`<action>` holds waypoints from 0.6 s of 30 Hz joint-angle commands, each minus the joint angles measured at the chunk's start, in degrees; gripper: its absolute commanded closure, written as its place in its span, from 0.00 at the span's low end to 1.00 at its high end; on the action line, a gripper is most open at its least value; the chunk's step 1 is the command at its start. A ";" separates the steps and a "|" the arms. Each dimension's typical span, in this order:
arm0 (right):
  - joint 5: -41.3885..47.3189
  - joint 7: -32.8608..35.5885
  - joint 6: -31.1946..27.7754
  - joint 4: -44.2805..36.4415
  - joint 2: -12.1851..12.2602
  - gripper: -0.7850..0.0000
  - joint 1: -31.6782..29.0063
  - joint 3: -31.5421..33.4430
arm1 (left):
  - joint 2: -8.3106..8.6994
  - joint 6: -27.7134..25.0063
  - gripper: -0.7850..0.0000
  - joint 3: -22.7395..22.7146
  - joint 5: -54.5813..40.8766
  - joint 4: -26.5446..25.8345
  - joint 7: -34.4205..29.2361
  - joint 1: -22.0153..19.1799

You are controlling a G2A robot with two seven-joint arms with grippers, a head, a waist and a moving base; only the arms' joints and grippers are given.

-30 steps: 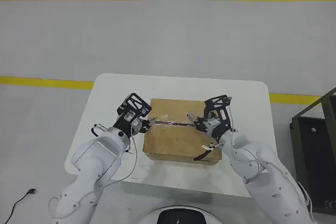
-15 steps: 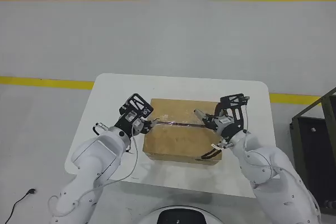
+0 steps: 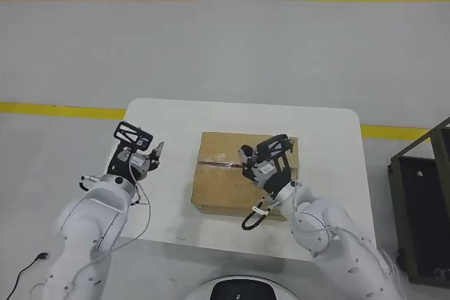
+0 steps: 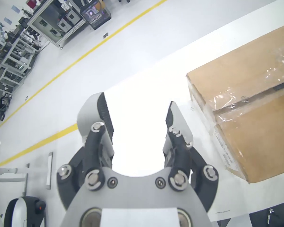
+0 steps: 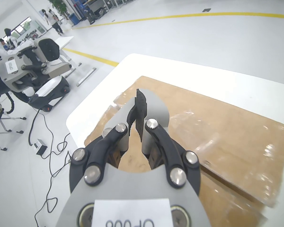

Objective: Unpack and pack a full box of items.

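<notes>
A brown cardboard box (image 3: 221, 184) with clear tape along its top seam sits in the middle of the white table (image 3: 172, 120). My left gripper (image 3: 156, 154) hovers over bare table to the left of the box, apart from it. In the left wrist view this gripper (image 4: 138, 114) is open and empty, with the box (image 4: 250, 109) off to one side. My right gripper (image 3: 247, 161) is over the box top near its middle. The right wrist view shows the gripper (image 5: 138, 109) shut with nothing between the pads, just above the taped cardboard (image 5: 203, 131).
A yellow line (image 3: 52, 110) runs across the floor behind the table. A dark metal rack (image 3: 427, 202) stands to the right of the table. A cable (image 3: 30, 266) lies on the floor at the left. Bare table surrounds the box.
My left gripper has pulled away leftward from the box's left end. My right gripper has moved from the box's right end to over its middle.
</notes>
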 commanded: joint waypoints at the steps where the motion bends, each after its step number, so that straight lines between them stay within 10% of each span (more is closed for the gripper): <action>1: -1.56 -0.33 0.48 1.68 -0.77 1.00 2.01 -3.91 | 0.10 0.18 0.87 -1.22 -0.58 -0.95 0.14 1.00; 11: -0.43 -4.05 5.46 12.89 -4.76 1.00 10.30 -12.23 | 0.36 0.40 0.82 -2.62 -1.28 -2.11 0.23 2.54; 13: -0.76 -4.08 6.13 15.01 -5.28 1.00 11.21 -12.93 | 0.39 0.28 0.45 -2.64 -1.72 -1.91 0.07 2.57; 14: -0.96 -4.12 6.45 16.16 -5.50 1.00 11.45 -13.20 | 0.41 0.23 0.02 -2.65 -1.91 -1.74 -0.04 2.53; 18: -1.06 -4.78 7.00 18.49 -6.01 1.00 11.40 -13.06 | 0.47 -0.19 0.00 -2.51 -2.80 -1.23 -0.35 2.16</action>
